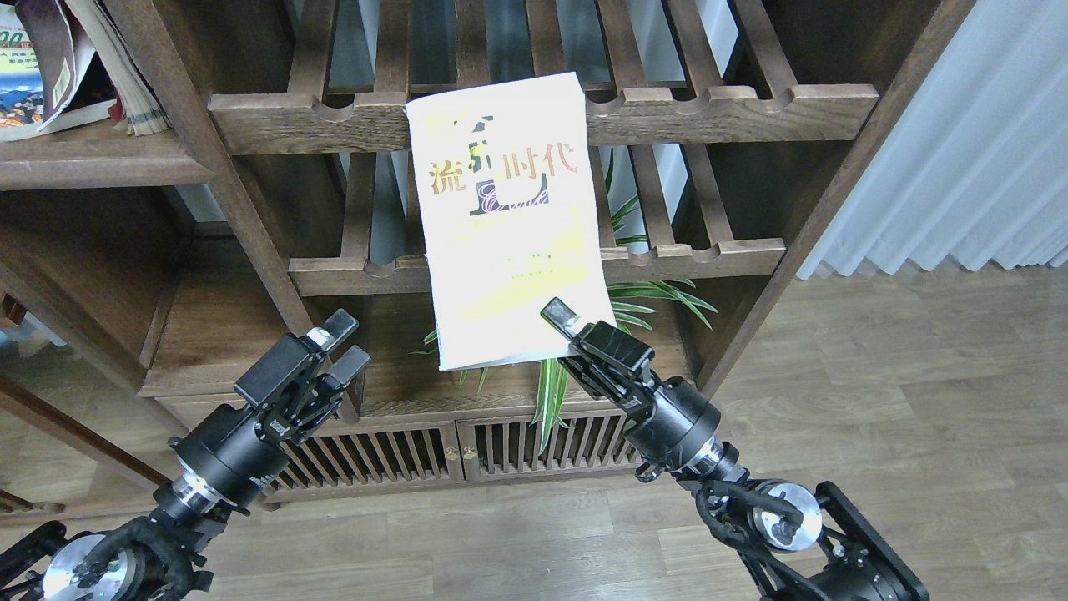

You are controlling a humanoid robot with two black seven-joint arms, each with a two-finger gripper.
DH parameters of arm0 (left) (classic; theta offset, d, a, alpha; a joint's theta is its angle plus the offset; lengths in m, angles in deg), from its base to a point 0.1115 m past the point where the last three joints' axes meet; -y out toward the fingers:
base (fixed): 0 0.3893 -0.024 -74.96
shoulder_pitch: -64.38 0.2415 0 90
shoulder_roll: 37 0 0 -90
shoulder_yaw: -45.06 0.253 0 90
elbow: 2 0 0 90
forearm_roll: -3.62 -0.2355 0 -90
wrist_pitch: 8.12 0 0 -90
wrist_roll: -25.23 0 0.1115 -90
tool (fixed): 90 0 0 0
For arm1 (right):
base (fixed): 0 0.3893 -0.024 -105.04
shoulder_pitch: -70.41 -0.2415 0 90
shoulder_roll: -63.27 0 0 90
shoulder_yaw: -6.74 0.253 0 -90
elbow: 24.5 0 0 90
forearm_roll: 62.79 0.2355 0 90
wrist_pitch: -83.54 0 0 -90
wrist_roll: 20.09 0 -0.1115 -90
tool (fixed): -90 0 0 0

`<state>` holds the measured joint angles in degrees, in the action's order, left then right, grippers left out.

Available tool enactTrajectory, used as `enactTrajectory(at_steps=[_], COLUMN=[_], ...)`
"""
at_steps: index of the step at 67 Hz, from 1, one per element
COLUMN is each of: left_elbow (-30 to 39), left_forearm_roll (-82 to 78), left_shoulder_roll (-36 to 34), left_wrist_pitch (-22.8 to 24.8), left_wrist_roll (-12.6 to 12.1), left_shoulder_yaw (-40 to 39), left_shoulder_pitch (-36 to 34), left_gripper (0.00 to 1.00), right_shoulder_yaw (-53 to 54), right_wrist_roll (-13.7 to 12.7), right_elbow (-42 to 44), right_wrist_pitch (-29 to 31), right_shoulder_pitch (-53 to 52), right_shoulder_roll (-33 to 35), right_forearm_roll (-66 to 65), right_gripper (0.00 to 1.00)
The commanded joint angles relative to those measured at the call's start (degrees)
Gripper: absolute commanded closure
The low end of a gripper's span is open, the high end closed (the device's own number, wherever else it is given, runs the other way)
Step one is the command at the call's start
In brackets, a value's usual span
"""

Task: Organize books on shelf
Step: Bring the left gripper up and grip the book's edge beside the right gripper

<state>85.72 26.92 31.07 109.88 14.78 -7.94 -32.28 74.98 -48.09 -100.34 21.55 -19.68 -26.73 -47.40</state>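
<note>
The yellow-green book is held up in the air in front of the slatted racks, its cover facing the head view and its lower right corner pinched by the right gripper, whose fingers are closed on that corner. The left gripper hangs lower left, empty, its two fingers a narrow gap apart. At the top left, two more books already lean on the shelf, a flat dark board; one shows a colourful picture cover. By my judgement the carrying step is in hand: the book is lifted but well apart from the shelf. The next move calls for taking hold of the book's left edge with the left gripper, then turning it edge-on so it slides in beside the others. Held by one corner, it may sag or twist.
</note>
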Motion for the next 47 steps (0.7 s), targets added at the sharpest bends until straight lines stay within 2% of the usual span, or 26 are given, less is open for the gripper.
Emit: enactTrajectory(at_steps=[1, 22, 33, 41, 46, 47], left_elbow=[-0.4, -2.5, -4.7, -7.0, -8.1, -8.2], left_forearm_roll=[-0.4, -2.6, -3.0, -4.2, -4.8, -4.9], left_shoulder_roll=[1.7, 8.9, 10.5, 10.5, 10.5, 10.5], left_wrist_pitch=[0.0, 0.0, 0.0, 0.0, 0.0, 0.0], left_wrist_roll=[-0.1, -0.3, -0.3, -0.3, -0.5, -0.6], left_shoulder_yaw=[0.3, 0.8, 0.8, 0.9, 0.9, 0.9], left_shoulder_pitch=[-2.2, -6.6, -8.9, -10.2, -10.6, -10.6], left_gripper=[0.09, 0.08, 0.08, 0.14, 0.24, 0.30], right_shoulder_yaw=[-0.1, -1.6, -1.9, -2.8, -2.8, -2.8], right_wrist_roll=[0.0, 0.0, 0.0, 0.0, 0.0, 0.0], right_elbow=[-0.1, -0.4, -0.4, -0.5, -0.5, -0.5], right_wrist_pitch=[0.0, 0.0, 0.0, 0.0, 0.0, 0.0], right_shoulder_pitch=[0.0, -1.1, -1.4, -1.5, -1.4, -1.4], right_shoulder_roll=[0.0, 0.0, 0.0, 0.0, 0.0, 0.0], right_forearm_roll=[-0.1, -1.6, -2.4, -2.4, -2.5, -2.5], right_gripper=[1.00, 1.00, 1.00, 1.00, 1.00, 1.00])
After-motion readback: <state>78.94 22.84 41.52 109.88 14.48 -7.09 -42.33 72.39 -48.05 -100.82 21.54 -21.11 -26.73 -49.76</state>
